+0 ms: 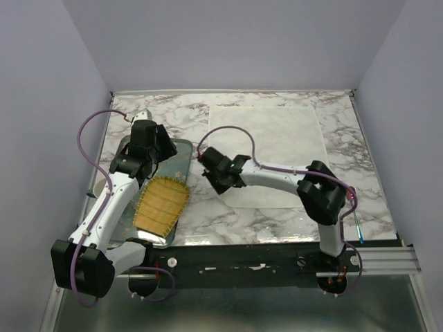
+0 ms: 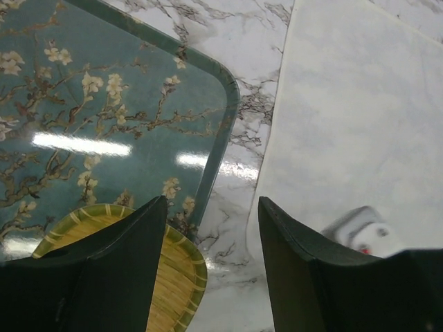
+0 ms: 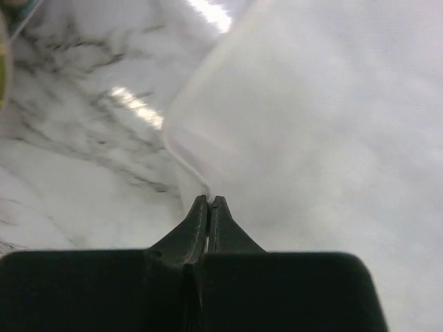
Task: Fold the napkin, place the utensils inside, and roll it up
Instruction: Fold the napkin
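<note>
The first fold looks to be the step in hand: the cloth is gripped at one edge, nothing is rolled, and no utensil lies on it.

The left arm reaches from its base at 7 o'clock toward 11 o'clock over the teal tray (image 1: 181, 149). The left tool (image 2: 212, 204) hangs above the tray's right rim, fingers spread with nothing between them. The yellow woven mat (image 1: 163, 200) lies on the tray just on its 6 o'clock side.

The right arm sweeps from 5 o'clock across toward 9 o'clock, elbow bent, forearm low over the counter (image 1: 228, 221). The right tool (image 3: 210, 202) is pressed together, pinching the left edge of the napkin (image 1: 277, 138), and the wrist view shows that edge curled up off the marble. The rest of the napkin lies flat from the centre toward 1 o'clock.

The spoon (image 1: 359, 228) lies at the 4 o'clock edge, clear of the cloth.

Next, the pinched edge probably needs lifting and carrying toward 3 o'clock, then laying squarely on the far side without dragging the whole cloth.
</note>
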Controlling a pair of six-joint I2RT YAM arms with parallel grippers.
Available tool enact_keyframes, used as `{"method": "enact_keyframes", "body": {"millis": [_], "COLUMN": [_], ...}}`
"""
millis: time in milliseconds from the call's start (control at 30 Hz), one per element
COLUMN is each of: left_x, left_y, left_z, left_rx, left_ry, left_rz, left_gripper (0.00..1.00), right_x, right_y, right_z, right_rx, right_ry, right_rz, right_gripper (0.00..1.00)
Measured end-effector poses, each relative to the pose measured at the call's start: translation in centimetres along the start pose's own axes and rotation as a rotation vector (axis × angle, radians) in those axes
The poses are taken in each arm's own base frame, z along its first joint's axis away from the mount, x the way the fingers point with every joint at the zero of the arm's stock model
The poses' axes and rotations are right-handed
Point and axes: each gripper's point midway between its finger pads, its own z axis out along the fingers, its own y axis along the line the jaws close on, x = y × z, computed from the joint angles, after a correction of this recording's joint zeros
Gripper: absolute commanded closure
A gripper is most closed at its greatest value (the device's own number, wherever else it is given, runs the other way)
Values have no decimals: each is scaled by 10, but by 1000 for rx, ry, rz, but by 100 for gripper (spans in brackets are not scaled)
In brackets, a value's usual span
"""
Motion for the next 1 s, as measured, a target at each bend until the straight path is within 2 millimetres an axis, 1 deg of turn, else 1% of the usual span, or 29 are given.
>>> {"method": "enact_keyframes", "body": {"millis": [33, 67, 100, 167, 200, 233, 300, 367, 433, 467, 533, 567, 667, 767, 833, 933, 1000], "left_x": [2, 4, 5, 11, 12, 14, 17, 18, 16, 14, 8, 5, -1, -1, 3, 8, 10], "left_y": [0, -1, -1, -4, -5, -7, -12, -17, -25, -29, -39, -43, -53, -57, -58, -56, -55], "left_z": [2, 5, 7, 14, 16, 20, 29, 37, 43, 47, 55, 57, 66, 73, 78, 82, 83], "left_rx": [1, 3, 2, 10, 13, 17, 26, 40, 58, 69, 90, 98, 122, 131, 131, 126, 125], "left_ry": [9, 20, 26, 56, 64, 80, 107, 132, 151, 157, 165, 164, 171, 186, 203, 223, 229], "left_rz": [0, -1, -1, -4, -5, -8, -10, -11, -11, -12, -13, -13, -11, -11, -10, -10, -8], "left_gripper": [36, 36, 36, 36, 35, 35, 34, 34, 34, 34, 34, 34, 35, 35, 35, 35, 35], "right_x": [-4, -10, -14, -29, -33, -35, -33, -26, -19, -18, -16, -17, -22, -28, -32, -38, -37], "right_y": [-13, -32, -45, -91, -106, -135, -182, -219, -270, -289, -321, -340, -375, -397, -413, -430, -445], "right_z": [-6, -14, -18, -32, -35, -38, -39, -38, -37, -37, -38, -41, -47, -50, -51, -48, -44], "right_rx": [3, 11, 22, 58, 74, 105, 161, 206, 263, 282, 312, 332, 366, 382, 394, 402, 408], "right_ry": [-9, -27, -40, -87, -101, -113, -119, -110, -106, -107, -116, -126, -155, -179, -194, -208, -210], "right_rz": [32, 78, 105, 199, 227, 277, 348, 410, 485, 509, 541, 558, 577, 586, 593, 597, 610], "right_gripper": [99, 99, 99, 99, 99, 99, 99, 99, 99, 99, 99, 99, 99, 99, 99, 99, 99]}}
